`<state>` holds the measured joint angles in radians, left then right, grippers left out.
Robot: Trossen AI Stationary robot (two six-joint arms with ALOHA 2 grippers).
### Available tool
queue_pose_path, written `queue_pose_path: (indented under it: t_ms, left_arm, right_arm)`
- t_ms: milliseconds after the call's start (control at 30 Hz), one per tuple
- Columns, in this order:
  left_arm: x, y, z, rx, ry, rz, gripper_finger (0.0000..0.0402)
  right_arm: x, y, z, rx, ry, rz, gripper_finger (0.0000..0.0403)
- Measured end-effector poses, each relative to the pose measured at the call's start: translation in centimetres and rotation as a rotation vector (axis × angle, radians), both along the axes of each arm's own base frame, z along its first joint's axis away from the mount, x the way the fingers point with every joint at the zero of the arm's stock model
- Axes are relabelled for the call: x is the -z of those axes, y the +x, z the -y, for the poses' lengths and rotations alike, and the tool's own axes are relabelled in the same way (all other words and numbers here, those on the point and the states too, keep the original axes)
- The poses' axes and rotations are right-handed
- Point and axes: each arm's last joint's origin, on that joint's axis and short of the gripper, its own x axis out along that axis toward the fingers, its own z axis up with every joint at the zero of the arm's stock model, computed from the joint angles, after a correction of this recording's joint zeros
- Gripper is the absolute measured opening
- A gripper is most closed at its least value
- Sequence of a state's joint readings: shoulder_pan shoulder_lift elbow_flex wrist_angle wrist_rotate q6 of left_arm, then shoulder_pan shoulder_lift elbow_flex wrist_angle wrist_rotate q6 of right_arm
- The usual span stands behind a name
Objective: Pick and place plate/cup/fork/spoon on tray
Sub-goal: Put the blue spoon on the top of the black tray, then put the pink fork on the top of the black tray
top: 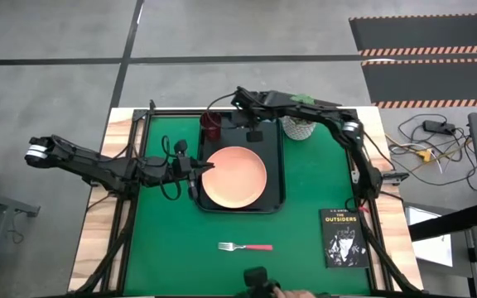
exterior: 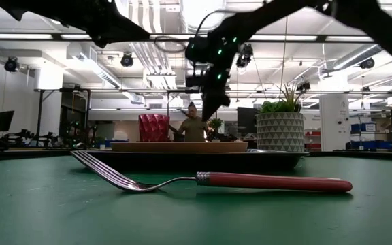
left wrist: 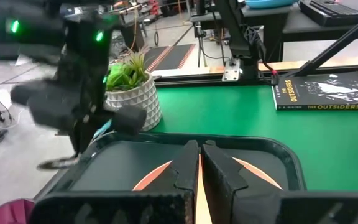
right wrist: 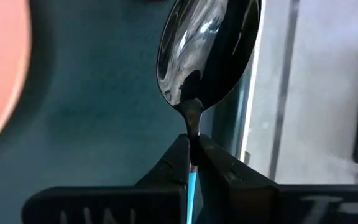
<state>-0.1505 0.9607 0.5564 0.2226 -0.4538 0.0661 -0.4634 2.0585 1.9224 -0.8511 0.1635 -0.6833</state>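
The salmon-pink plate (top: 233,176) lies flat in the dark tray (top: 277,178). The maroon cup (top: 211,124) stands in the tray's far left corner. The pink-handled fork (top: 245,247) lies on the green mat near the front edge, and it also shows in the low view (exterior: 209,180). My right gripper (top: 252,126) is over the tray's far part, shut on the spoon (right wrist: 207,43). My left gripper (top: 201,168) is shut and empty above the plate's left rim (left wrist: 148,177). My right gripper pinches the spoon between its two fingers at the neck (right wrist: 192,134), where the metal stem meets the light blue handle (right wrist: 192,186). The fingers lie along the spoon, and its dark bowl sticks out past the fingertips. The spoon slants down over the tray's far rim (left wrist: 58,163).
A white pot with a green plant (top: 298,124) stands just right of the tray's far corner, close to my right arm. The black book (top: 343,237) lies at the near right. A person stands in the room behind the table (exterior: 193,126).
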Motion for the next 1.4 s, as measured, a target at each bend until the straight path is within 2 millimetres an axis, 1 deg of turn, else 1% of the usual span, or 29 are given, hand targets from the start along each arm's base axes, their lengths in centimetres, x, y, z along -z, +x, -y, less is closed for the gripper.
queue_pose_path:
  t_ms: [133,233,400,533,600,900,1033,1133,1200,1300,1400]
  left_arm:
    - [0.0,0.0,-0.1,-0.026,-0.002,0.004,0.0002]
    - [0.0,0.0,-0.1,-0.028,-0.003,0.005,0.0002]
    - [0.0,0.0,-0.1,-0.028,-0.003,0.004,0.0002]
    - [0.0,0.0,-0.1,-0.027,-0.003,0.004,0.0002]
    - [0.0,0.0,-0.1,-0.027,-0.003,0.003,0.0002]
    - [0.0,0.0,-0.1,-0.027,-0.002,0.0,0.0002]
    - [0.1,0.0,-0.1,-0.027,-0.002,0.0,0.0002]
    - [0.0,0.0,-0.1,-0.027,-0.002,0.001,0.0002]
    - [0.1,0.0,-0.1,-0.027,-0.002,0.0,0.0002]
    - [0.0,0.0,-0.1,-0.027,-0.002,0.001,0.0002]
    - [0.0,0.0,-0.1,-0.027,-0.002,0.001,0.0002]
  right_arm:
    - [2.5,1.4,1.7,0.014,0.022,-0.027,0.0009]
    - [3.9,2.0,2.7,0.016,0.026,-0.047,0.0009]
    - [5.3,2.2,3.8,0.02,0.042,-0.088,0.0009]
    - [6.5,2.3,4.2,0.028,0.059,-0.11,0.0009]
    - [6.8,2.2,4.2,0.028,0.065,-0.117,0.0009]
    - [6.8,2.0,4.7,0.066,0.071,-0.098,0.0009]
    - [7.6,2.4,5.0,0.063,0.059,-0.074,0.0009]
    - [8.6,2.5,5.2,0.054,0.053,-0.092,0.0009]
    - [8.8,2.5,5.2,0.058,0.054,-0.094,0.0012]
    - [8.9,2.5,5.3,0.071,0.058,-0.092,0.0031]
    - [8.9,2.4,5.4,0.081,0.043,-0.097,0.0063]
